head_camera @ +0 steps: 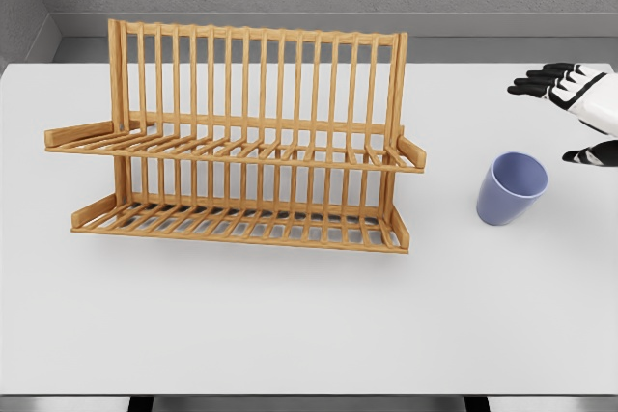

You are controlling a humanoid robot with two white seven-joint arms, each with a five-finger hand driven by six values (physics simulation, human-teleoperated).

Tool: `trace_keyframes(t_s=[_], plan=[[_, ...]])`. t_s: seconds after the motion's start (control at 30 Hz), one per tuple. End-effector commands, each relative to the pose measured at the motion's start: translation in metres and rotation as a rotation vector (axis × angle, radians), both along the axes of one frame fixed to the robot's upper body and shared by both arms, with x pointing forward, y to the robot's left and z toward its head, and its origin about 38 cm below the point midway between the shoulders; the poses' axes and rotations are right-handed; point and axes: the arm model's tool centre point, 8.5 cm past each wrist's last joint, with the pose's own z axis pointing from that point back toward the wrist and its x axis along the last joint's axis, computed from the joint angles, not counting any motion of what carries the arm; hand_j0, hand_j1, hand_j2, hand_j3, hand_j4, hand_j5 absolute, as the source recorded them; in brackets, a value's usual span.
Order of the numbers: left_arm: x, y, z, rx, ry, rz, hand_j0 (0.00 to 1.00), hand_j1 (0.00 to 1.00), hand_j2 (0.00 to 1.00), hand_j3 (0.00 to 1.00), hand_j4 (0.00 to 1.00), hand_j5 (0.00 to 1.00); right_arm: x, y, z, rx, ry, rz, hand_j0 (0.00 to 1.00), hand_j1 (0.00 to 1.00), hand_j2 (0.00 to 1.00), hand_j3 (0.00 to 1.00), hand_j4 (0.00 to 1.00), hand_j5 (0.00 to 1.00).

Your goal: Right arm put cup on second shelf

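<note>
A lavender-blue cup (511, 187) stands on the white table (290, 325) to the right of the rack, its mouth tilted toward me. A wooden two-tier dish rack (241, 156) occupies the middle left, with an upper shelf (232, 150) and a lower shelf (237, 224), both bare. My right hand (570, 108) comes in at the right edge, above and right of the cup, apart from it. Its black-tipped fingers (541, 81) are spread and hold nothing. The left arm is out of view.
The rack's tall slatted back (256, 74) rises behind both shelves. The table's front edge (309, 395) runs along the bottom, and a grey wall stands behind the table.
</note>
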Motion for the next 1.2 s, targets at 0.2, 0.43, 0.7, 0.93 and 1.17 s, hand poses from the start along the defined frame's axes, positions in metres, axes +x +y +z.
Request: trace_keyframes(t_s=[0.2, 0.43, 0.7, 0.93, 1.17], plan=[[0.0, 0.0, 0.0, 0.0, 0.0, 0.001, 1.0, 1.0, 1.0, 1.0, 1.0, 1.0, 0.0, -0.024, 0.012, -0.054, 0.012, -0.049, 1.0, 1.0, 1.0, 1.0, 1.0, 1.0], [0.0, 0.0, 0.0, 0.0, -0.001, 0.001, 1.0, 1.0, 1.0, 1.0, 1.0, 1.0, 0.002, -0.019, 0.01, -0.307, 0.218, -0.005, 1.0, 1.0, 1.0, 1.0, 1.0, 1.0], [0.0, 0.0, 0.0, 0.0, -0.001, -0.002, 1.0, 1.0, 1.0, 1.0, 1.0, 1.0, 0.009, 0.012, -0.013, -0.307, 0.257, 0.083, 1.0, 1.0, 1.0, 1.0, 1.0, 1.0], [0.0, 0.0, 0.0, 0.0, -0.001, 0.001, 1.0, 1.0, 1.0, 1.0, 1.0, 1.0, 0.018, 0.03, -0.017, -0.298, 0.256, 0.126, 1.0, 1.0, 1.0, 1.0, 1.0, 1.0], [0.0, 0.0, 0.0, 0.0, -0.001, -0.002, 1.0, 1.0, 1.0, 1.0, 1.0, 1.0, 0.019, 0.03, -0.019, -0.302, 0.261, 0.125, 1.0, 1.0, 1.0, 1.0, 1.0, 1.0]])
